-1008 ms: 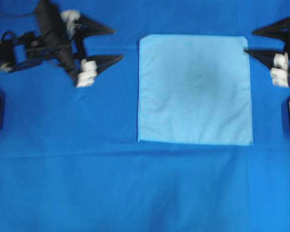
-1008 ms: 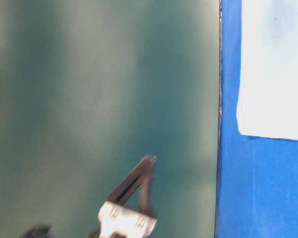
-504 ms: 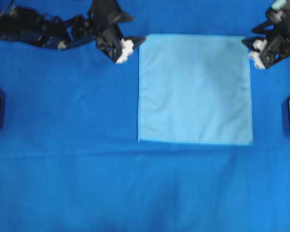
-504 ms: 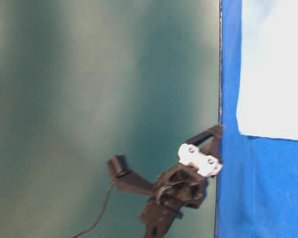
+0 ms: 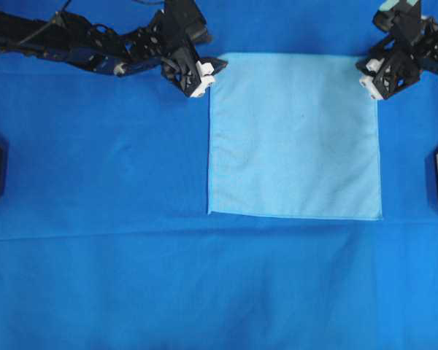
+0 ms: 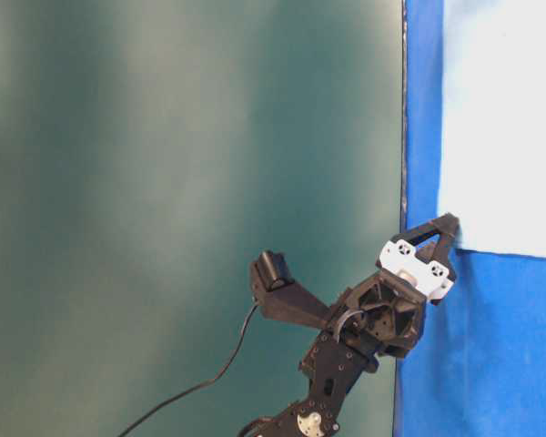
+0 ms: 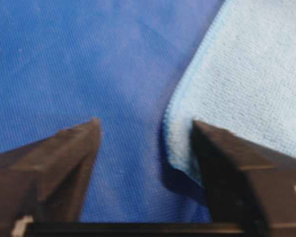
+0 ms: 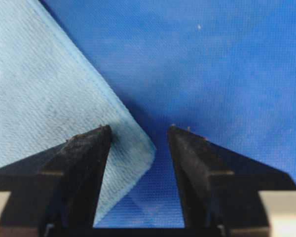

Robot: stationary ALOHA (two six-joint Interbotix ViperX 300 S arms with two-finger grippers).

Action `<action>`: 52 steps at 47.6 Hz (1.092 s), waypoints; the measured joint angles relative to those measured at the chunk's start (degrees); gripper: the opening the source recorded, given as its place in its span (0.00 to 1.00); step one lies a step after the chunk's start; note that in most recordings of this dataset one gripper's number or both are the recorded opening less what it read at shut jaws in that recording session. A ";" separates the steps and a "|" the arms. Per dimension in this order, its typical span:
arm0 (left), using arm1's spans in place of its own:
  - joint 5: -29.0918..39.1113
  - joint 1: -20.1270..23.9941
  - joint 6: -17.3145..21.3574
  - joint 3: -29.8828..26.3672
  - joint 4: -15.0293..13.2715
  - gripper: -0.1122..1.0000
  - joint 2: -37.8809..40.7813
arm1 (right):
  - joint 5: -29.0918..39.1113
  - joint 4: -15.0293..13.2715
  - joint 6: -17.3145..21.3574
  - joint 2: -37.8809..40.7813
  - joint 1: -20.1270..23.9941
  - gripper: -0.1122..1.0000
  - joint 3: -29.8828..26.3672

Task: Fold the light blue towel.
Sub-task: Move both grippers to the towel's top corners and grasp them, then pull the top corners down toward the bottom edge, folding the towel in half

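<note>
- The towel (image 5: 294,135) lies flat and unfolded on the table cloth (image 5: 95,182), toward the far edge.
- Our left gripper (image 7: 145,143) is open, straddling the far-left corner; nothing is pinched yet.
- Our right gripper (image 8: 138,148) is open too, the far-right corner between its jaws.
- We should close both together, catch only the towel, not the cloth beneath, then lift evenly.

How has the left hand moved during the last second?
Yes. In the overhead view the left hand went right and up, from open cloth to the top left corner of the towel, which lies unmoved.
</note>
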 measured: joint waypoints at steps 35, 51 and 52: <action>4.57 -1.67 3.60 -0.26 0.00 0.11 -3.69 | 2.11 -1.58 0.44 -2.72 -0.09 0.12 -0.18; 6.33 -2.11 6.15 0.09 0.00 0.11 -7.47 | 7.29 -1.49 0.53 -13.01 0.97 0.12 0.44; 6.33 -2.20 6.24 0.26 0.00 0.11 -7.56 | 7.56 -1.49 0.70 -13.45 1.23 0.12 0.53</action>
